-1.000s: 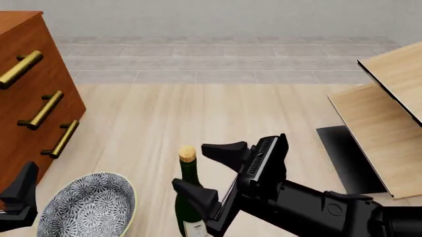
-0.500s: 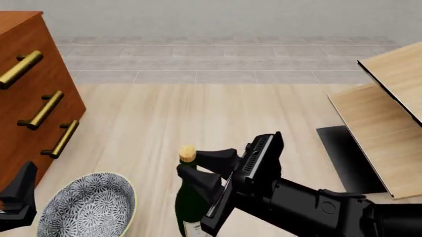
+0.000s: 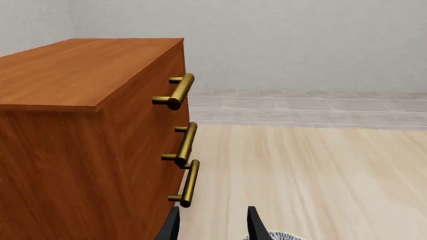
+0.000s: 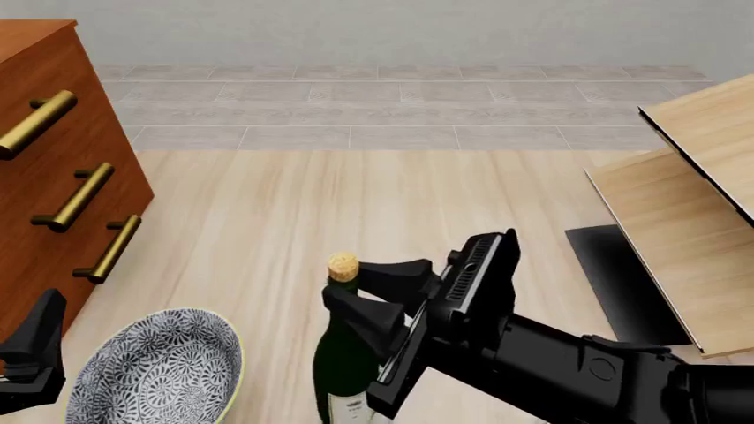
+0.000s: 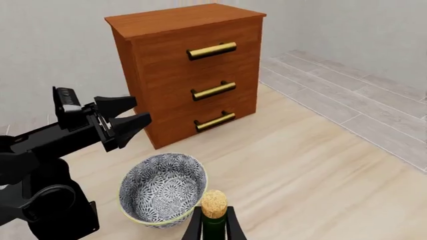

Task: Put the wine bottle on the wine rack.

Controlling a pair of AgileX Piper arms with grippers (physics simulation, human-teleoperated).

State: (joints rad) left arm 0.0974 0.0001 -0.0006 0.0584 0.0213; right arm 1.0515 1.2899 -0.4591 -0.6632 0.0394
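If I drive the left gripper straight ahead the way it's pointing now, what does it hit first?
Probably nothing soon. In the left wrist view the left gripper points over bare table toward the back wall; the drawer cabinet lies just beside that line, and its lowest handle might clip. Depth is unclear.

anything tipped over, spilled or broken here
Nothing stands out. The wine bottle stands upright with its cork in, the right gripper closed on its neck. The patterned bowl sits upright beside it, and the cabinet drawers look shut.
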